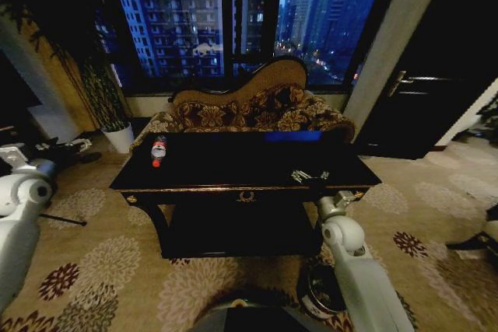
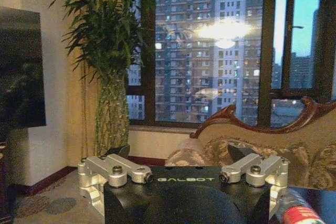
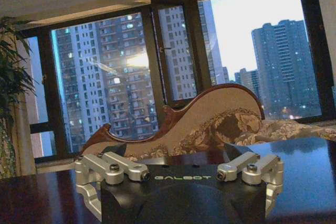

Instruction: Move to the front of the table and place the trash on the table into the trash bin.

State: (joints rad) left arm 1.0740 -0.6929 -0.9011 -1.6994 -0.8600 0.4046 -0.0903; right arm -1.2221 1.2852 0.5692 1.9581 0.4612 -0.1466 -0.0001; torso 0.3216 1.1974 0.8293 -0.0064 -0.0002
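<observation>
**Before the table: bottle within sight, right arm forward**

Facing the long black table point(image 1: 233, 162), the robot has already arrived at its front edge, so I judge the driving part finished and the clearing part under way. On the table's top, toward its left end, lies the clear plastic bottle point(image 1: 159, 150) with its red label and cap; the left wrist view catches its red end close by, just beside that arm's camera housing. Small pale bits, likely crumpled paper wads, can be made out on the tabletop toward its right front.

The right gripper point(image 1: 310, 176) hangs over the table's front edge, toward its right end, well apart from the bottle. In the right wrist view its fingers point(image 3: 116, 148) stand spread wide with nothing between them. The left gripper point(image 2: 181, 153) is raised off the table's left end, also released and empty, its fingers splayed apart.

Below the table's right front corner, beside the right forearm, the trash bin point(image 1: 317, 289) sits on the floral carpet, partly hidden by the arm.

As I read it, the next move calls for one arm to reach the bottle; the left sits nearer to it. The grasp would need to close across the bottle's round body, which could roll on the glossy top.

Readable writing: "GALBOT" on both wrist housings. The bottle's label is too small to read.
</observation>
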